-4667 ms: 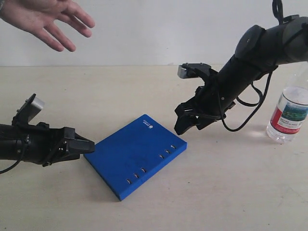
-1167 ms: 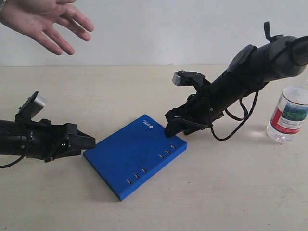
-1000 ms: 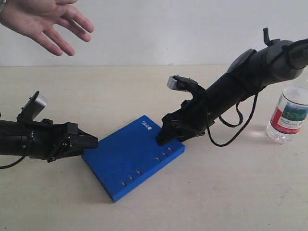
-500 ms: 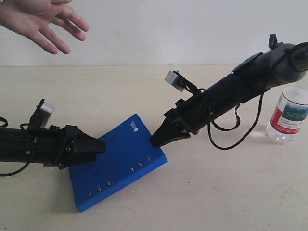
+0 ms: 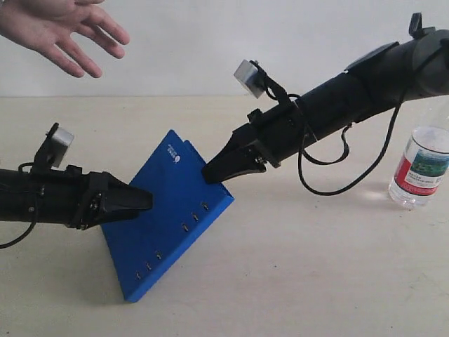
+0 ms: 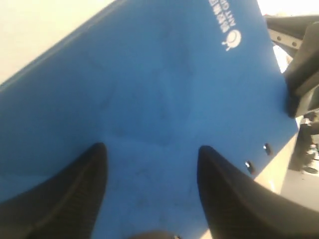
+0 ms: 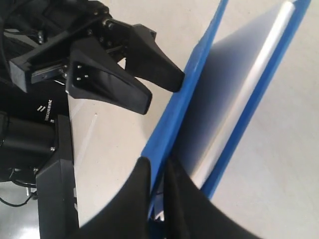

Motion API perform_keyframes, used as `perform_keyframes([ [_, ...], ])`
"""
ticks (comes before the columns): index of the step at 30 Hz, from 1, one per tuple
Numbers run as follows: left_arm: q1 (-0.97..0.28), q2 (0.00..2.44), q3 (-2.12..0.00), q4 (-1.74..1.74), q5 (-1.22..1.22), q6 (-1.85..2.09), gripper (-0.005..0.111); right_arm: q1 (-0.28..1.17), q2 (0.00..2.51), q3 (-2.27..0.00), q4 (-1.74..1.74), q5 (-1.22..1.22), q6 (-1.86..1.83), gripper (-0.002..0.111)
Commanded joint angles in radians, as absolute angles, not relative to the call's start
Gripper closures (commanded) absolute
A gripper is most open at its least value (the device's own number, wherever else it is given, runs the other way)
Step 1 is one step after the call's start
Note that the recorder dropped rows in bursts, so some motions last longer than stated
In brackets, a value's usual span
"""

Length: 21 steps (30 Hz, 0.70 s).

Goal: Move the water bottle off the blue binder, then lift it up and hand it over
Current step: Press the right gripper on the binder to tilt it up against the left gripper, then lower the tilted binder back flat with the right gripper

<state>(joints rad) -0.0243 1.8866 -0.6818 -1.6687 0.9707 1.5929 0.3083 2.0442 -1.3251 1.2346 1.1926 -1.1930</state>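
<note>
My right pincer point(image 5: 210, 172) clamps the binder point(image 5: 165, 232) by its raised edge, mid-lift, centre frame. My left pincer point(image 5: 144, 200), apart, sits at its face. The bottle point(image 5: 421, 165) stands at right. Next, likely: carry binder to the hand point(image 5: 56, 28), upper left.

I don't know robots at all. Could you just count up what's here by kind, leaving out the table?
blue binder: 1
water bottle: 1
robot arms: 2
person's hand: 1
Total: 5
</note>
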Motion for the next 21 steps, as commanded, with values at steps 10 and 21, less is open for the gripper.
perform_keyframes([
  [10,-0.033,1.881,-0.675,-1.697,1.077,1.631,0.055,0.310,1.916,-1.327,1.082,1.221,-1.047,0.108],
  [21,-0.033,1.812,-0.684,-1.744,1.141,1.722,0.055,0.310,1.766,-1.327,0.935,1.221,-0.923,0.108],
])
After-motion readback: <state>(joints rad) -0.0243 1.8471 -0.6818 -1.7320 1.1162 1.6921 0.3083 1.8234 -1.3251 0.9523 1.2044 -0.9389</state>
